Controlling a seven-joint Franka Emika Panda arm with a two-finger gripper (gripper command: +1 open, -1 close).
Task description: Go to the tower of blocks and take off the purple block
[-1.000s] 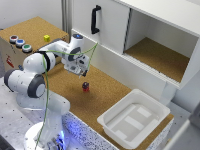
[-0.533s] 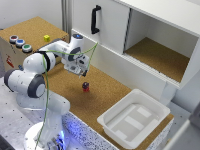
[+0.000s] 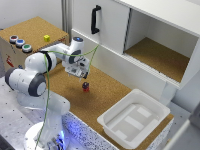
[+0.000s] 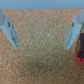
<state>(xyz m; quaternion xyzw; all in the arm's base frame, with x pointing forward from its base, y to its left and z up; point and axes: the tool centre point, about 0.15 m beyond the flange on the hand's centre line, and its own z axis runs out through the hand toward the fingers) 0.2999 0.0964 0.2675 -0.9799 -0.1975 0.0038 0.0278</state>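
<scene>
Gripper: the gripper (image 3: 84,75) hangs above the cork floor with its jaws spread wide and nothing between them; in the wrist view the two pale fingers (image 4: 8,31) stand far apart with bare cork in the gap.
Tower position: the tower of blocks (image 3: 86,87) stands on the cork tabletop (image 3: 107,102), just below the fingertips and slightly toward the exterior view's right.
Purple block: the purple block (image 3: 86,85) is the upper cube, resting on the red block (image 3: 86,90).
Wrist glimpse: the tower (image 4: 79,50) shows at the picture's edge, outside one finger rather than between the pair; it is blurred, dark above red.
Orientation: the stack's long axis is vertical; it looks upright, though it is too small to judge how the cubes' faces are turned.
Contact: the fingertips appear apart from the tower; whether one tip brushes the top cube, I cannot tell.
Open room: bare cork lies all round the tower.
Edges: the white cabinet front (image 3: 107,55) rises behind the gripper, and the white tray (image 3: 150,107) sits well apart toward the exterior view's right.
Farther out: a yellow cube (image 3: 46,38) lies on the raised cork box (image 3: 30,30), well apart from the tower.
</scene>
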